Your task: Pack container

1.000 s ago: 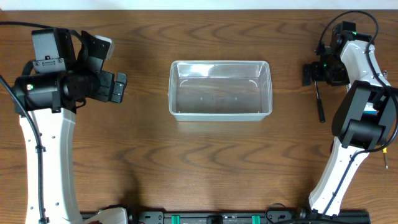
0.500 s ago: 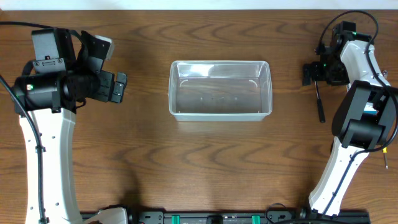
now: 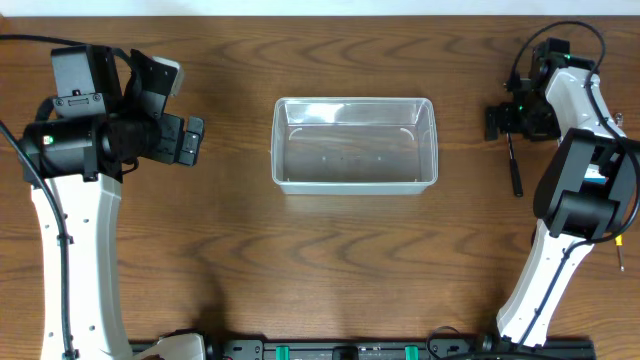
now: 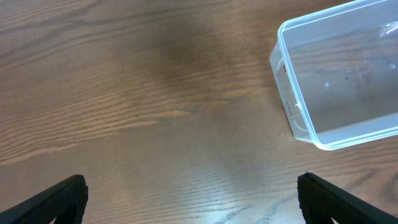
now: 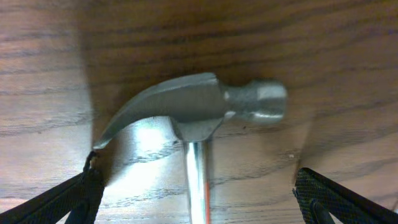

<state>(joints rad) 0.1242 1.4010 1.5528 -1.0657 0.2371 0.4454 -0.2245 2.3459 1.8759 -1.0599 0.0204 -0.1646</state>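
The clear plastic container [image 3: 355, 145] stands empty at the table's middle; one end of it shows in the left wrist view [image 4: 339, 74]. A hammer with a steel head [image 5: 199, 112] and dark handle [image 3: 514, 165] lies on the wood at the far right. My right gripper [image 5: 199, 199] is open, low over the hammer, one finger on each side of its shaft just below the head; in the overhead view it sits at the hammer's head [image 3: 508, 120]. My left gripper [image 4: 193, 199] is open and empty above bare wood, left of the container [image 3: 190, 140].
The table is dark wood grain. The table's back edge [image 3: 320, 14] runs close behind the container. The arm bases stand at the front left [image 3: 80, 300] and front right [image 3: 530, 300].
The right gripper has shifted very slightly at the hammer's head. The left arm and the container have not moved.
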